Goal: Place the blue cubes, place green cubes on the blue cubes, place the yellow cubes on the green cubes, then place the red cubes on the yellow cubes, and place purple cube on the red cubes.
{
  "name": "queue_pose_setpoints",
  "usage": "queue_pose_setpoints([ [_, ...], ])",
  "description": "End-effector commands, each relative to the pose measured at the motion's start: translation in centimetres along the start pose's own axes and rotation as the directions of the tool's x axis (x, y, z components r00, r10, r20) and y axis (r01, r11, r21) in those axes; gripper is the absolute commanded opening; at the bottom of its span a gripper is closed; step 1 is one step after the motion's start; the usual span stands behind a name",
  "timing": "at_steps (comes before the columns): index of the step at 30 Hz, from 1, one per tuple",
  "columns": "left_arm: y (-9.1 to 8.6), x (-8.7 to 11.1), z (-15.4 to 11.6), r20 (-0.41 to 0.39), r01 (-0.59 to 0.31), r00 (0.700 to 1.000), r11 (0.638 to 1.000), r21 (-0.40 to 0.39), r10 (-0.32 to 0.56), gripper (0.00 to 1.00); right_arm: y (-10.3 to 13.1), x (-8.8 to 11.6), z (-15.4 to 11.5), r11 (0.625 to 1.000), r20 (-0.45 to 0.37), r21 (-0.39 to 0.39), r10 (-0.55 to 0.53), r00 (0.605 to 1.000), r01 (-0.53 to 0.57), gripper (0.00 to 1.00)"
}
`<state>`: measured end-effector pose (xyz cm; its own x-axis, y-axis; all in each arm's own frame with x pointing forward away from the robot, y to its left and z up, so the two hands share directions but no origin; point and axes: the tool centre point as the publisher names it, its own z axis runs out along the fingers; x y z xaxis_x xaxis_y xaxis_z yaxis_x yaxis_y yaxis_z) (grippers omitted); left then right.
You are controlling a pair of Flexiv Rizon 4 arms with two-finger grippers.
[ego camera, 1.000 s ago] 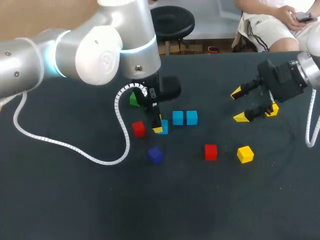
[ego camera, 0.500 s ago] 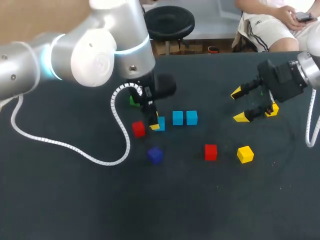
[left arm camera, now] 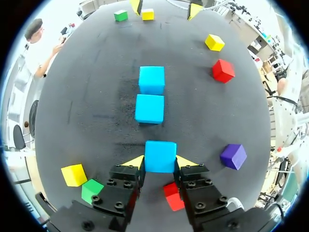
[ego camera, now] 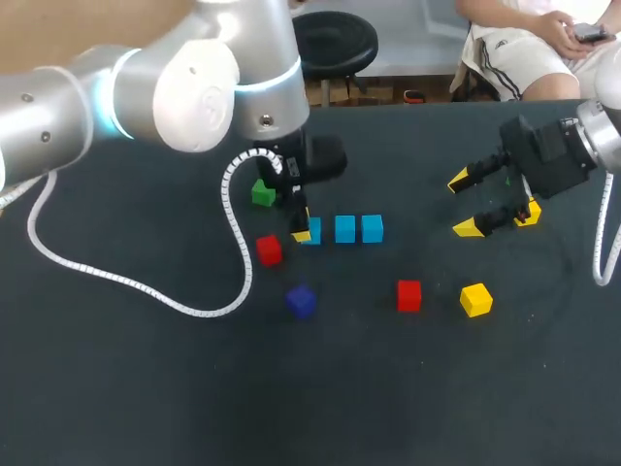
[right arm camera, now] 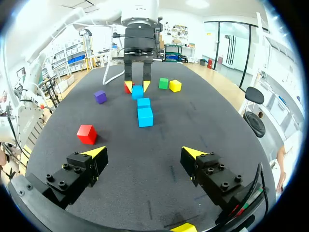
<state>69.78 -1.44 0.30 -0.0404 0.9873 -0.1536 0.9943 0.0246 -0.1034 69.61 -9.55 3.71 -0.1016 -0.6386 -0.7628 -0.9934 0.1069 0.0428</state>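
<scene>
Left gripper [left arm camera: 161, 162] held a blue cube [left arm camera: 160, 154] from both sides; two more blue cubes [left arm camera: 149, 108] lay straight ahead, in line. Right gripper [right arm camera: 145, 152] stood open, well apart.

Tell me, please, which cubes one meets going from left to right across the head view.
Left red cube → first blue cube → second blue cube → third blue cube → right red cube → near yellow cube → far yellow cube. The green cube and the purple cube overlap others sideways, so I omit them.
</scene>
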Motion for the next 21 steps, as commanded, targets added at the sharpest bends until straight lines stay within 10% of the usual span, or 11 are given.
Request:
queue_pose_setpoints([
  [1, 0.94, -0.02, 0.29, 0.002, 0.003, 1.0, 1.0, 0.024, -0.003, 0.0, 0.02, 0.02, 0.0, 1.0, 0.002, 0.001, -0.001, 1.0, 0.001, 1.0],
  [21, 0.37, -0.03, 1.0, 0.046, 0.029, 0.999, 1.0, 0.012, -0.029, 0.0, 0.02, 0.02, 0.0, 1.0, 0.002, 0.001, -0.001, 1.0, 0.001, 1.0],
])
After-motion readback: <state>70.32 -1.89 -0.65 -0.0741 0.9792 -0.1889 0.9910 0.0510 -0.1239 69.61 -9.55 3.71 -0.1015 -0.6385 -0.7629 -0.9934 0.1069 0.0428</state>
